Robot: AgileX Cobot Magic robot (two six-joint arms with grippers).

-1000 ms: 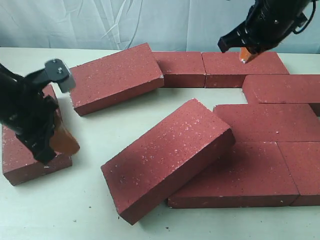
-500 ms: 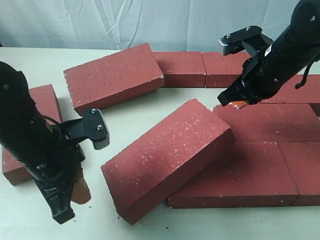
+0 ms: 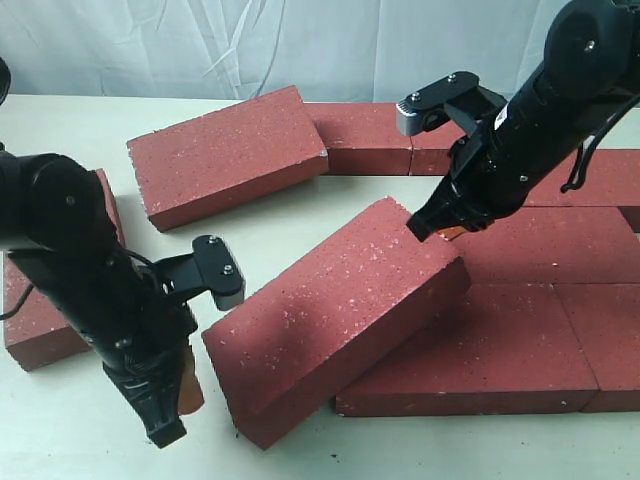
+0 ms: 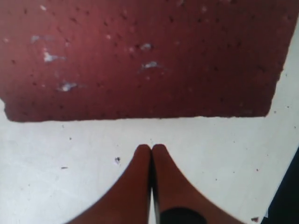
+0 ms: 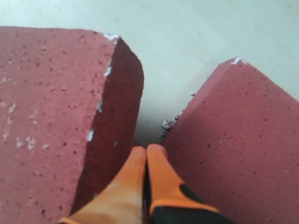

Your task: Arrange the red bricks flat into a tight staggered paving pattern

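Where the red bricks (image 3: 330,320) lie: pale tabletop (image 3: 60,440), gritty.
Backdrop: creased whitish sheet (image 3: 200,50).
Brick count: nine.
Grippers: two; left gripper (image 4: 151,148) and right gripper (image 5: 147,149) both pinched together, empty.

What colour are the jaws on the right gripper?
Orange, turning black further back. The right gripper shows them best in the right wrist view, shut together.
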